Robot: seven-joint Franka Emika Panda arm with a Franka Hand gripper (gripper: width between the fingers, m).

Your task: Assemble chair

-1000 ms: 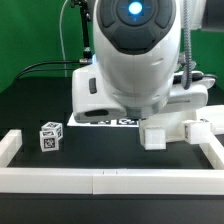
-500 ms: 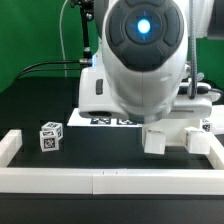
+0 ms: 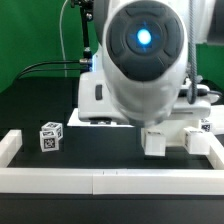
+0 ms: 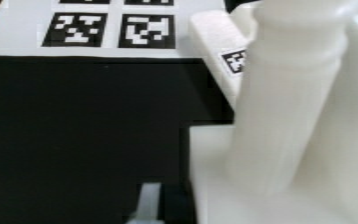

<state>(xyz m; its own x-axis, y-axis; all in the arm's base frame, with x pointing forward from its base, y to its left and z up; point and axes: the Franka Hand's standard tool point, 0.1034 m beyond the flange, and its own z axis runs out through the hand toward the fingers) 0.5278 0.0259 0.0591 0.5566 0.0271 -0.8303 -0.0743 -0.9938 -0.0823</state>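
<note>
Over the last second the arm [image 3: 145, 70] has tipped forward. The blue light [image 3: 145, 38] on its housing sat at the very top of the exterior view a second ago and now sits lower, and the housing covers more of the scene behind it. The white chair part [image 3: 155, 141] near the front corner of the worktop [image 3: 100, 152], on the exterior view's right, looked much the same then. A squarish block shows beside a second white lump [image 3: 196, 139]. The small tagged block [image 3: 51, 136] near the front corner on the exterior view's left has not moved. A low white rail [image 3: 100, 181] runs along the front edge and turns back at both corners. Inside it lie the tagged block and the chair part, well apart. The arm leans over the right-hand half of the worktop, above the chair part, and its bulk hides the hand, so I cannot tell whether the hand is wide or narrow, but it is most likely holding something. In the wrist view the chair part [image 4: 297, 120] rises close to the lens as a tall white post on a flat white base. A tagged white piece [image 4: 229, 56] lies just beside it, and the marker board [image 4: 105, 25] is behind.
</note>
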